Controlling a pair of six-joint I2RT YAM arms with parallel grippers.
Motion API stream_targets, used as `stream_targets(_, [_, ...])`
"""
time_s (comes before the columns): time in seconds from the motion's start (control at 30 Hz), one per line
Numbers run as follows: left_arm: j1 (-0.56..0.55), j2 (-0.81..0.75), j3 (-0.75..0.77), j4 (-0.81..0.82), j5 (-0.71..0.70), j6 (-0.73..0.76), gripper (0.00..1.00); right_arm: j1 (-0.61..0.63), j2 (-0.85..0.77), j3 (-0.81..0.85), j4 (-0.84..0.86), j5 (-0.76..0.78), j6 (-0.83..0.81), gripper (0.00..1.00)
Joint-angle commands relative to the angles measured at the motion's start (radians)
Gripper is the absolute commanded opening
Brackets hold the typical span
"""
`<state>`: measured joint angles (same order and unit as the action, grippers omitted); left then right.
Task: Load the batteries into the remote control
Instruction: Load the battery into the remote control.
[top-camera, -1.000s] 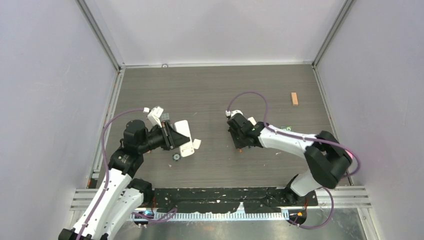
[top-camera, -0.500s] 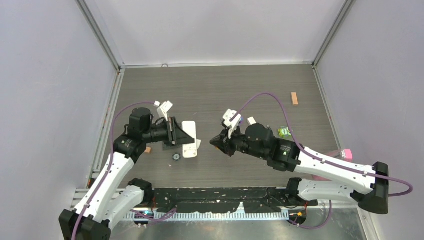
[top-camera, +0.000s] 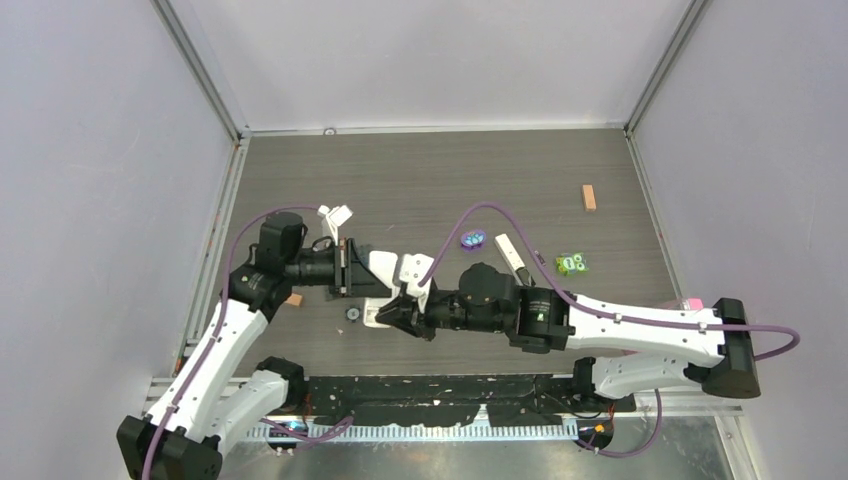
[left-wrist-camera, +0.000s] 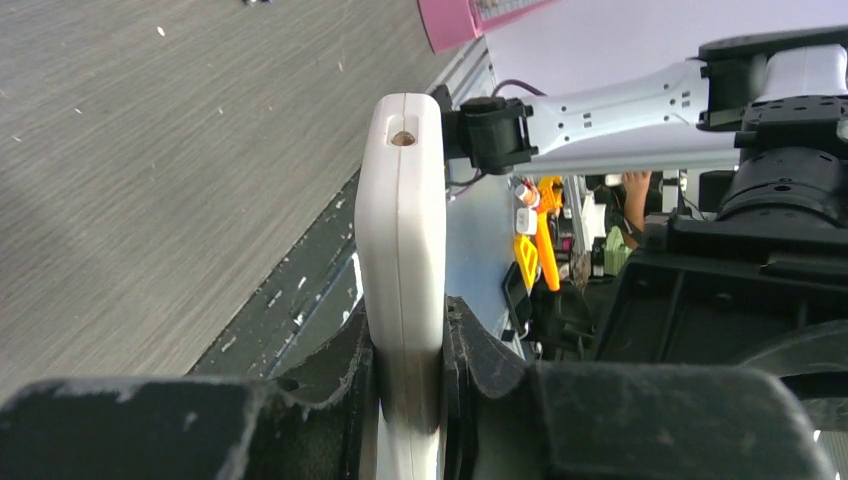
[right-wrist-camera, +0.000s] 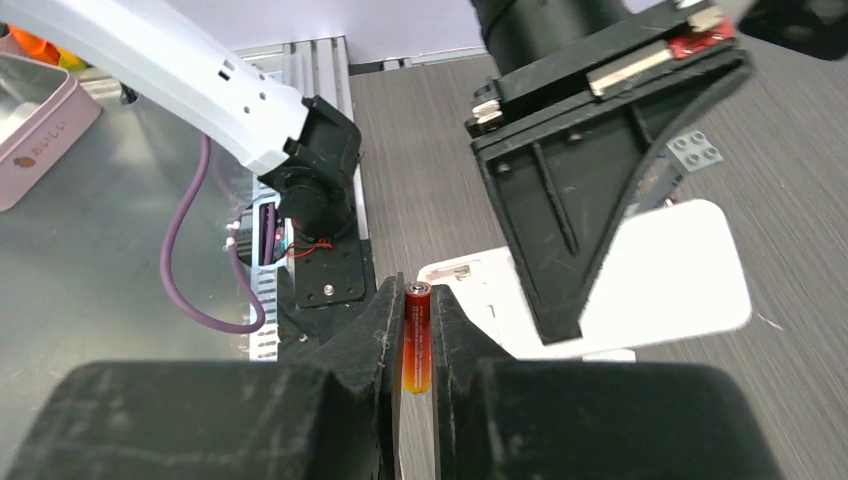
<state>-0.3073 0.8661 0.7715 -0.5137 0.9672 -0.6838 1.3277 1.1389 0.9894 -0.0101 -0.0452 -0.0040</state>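
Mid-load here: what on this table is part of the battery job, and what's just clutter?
Job:
- remote, clamped in left gripper
- red battery, clamped in right gripper

Clutter:
- tan block
- green item
- purple item, white bar, small dark piece: cannot tell what these are

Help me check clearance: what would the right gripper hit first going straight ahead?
Probably the white remote's near end, just beyond the right gripper and its battery; depth is unclear.
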Motion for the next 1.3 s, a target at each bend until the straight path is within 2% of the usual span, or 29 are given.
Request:
stream_targets(0.0, [-0.002,-0.015,0.076,-0.112,0.089,0.092,0.00,0.040,0.034,0.072,0.063,-0.006,-0.070,0.06])
stream_targets(0.33, [-0.002,-0.024,0.092,-0.152,0.152,0.129,0.00,0.075,0.107,0.104,0.077,-0.005,-0.163,0.05])
stream_targets(0.83, [-0.002,-0.029,0.091,-0.142,0.163,0.127,0.00,0.075,0.177,0.114,0.099,-0.035,-0.174,0.06])
stream_targets(1.27, [-0.002,-0.017,0.096,-0.135,0.152,0.126,0.00,0.076,0.226,0.173,-0.045,-0.018,-0.138,0.11])
